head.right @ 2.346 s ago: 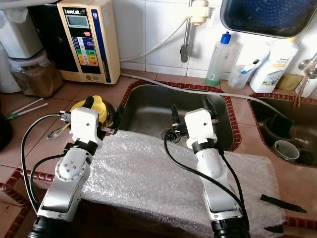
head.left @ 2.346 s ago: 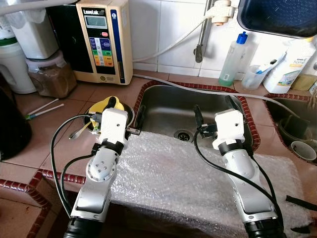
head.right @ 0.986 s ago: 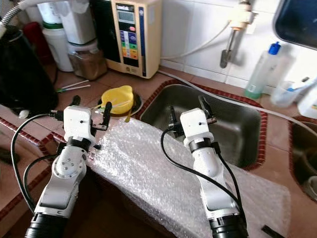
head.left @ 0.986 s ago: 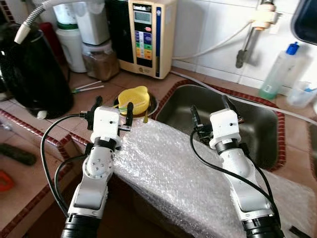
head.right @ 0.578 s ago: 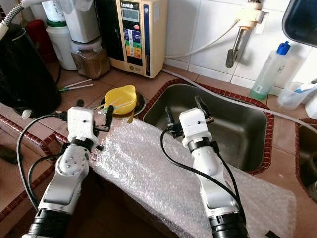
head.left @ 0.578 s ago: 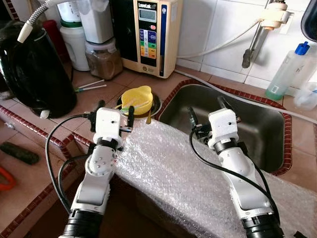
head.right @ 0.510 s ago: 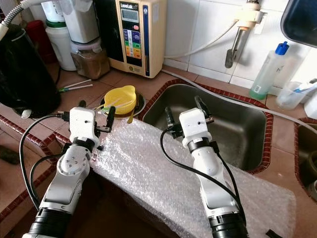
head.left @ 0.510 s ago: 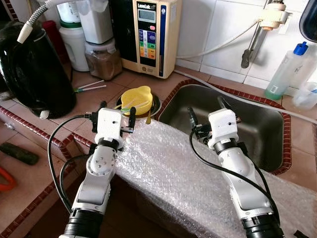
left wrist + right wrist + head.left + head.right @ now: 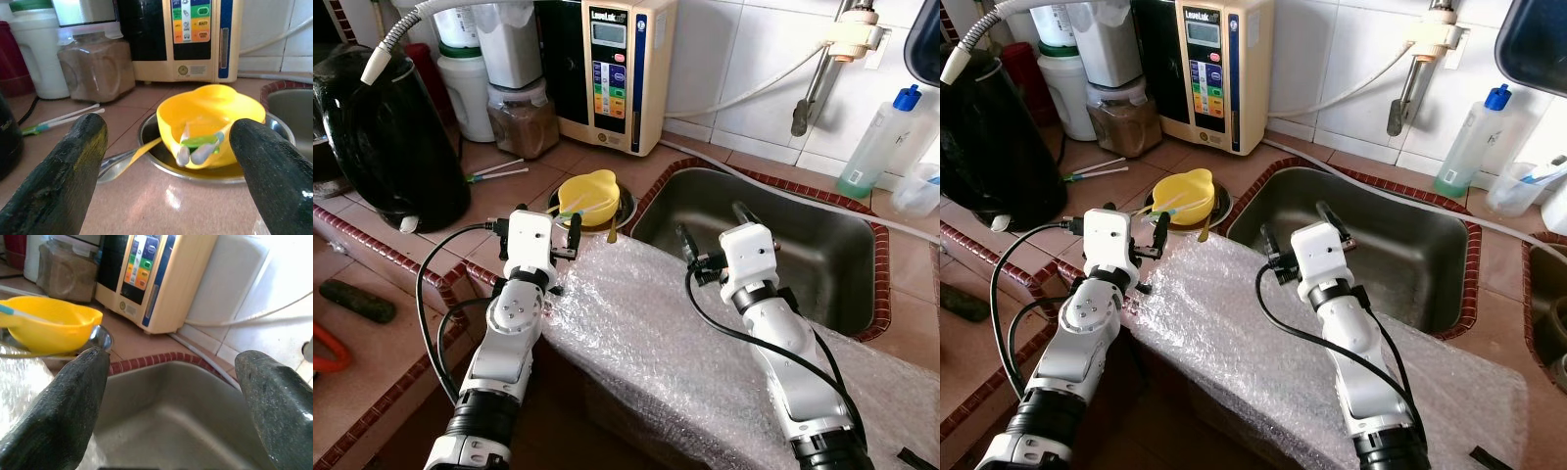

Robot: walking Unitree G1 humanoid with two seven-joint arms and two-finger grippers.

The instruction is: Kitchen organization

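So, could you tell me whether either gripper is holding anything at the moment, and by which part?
Nothing is held. The left gripper is open before the yellow bowl; the right gripper is open over the sink.

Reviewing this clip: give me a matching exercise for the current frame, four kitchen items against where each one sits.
Items:
1. yellow bowl
2. blue-capped bottle
3. bubble wrap sheet
4. black kettle

Places:
A. draped over the counter's front edge, under both arms
B. on a metal plate, left of the sink
C. against the tiled wall, behind the sink's right end
D. far left of the counter

Pairs: 1-B, 2-C, 3-A, 4-D
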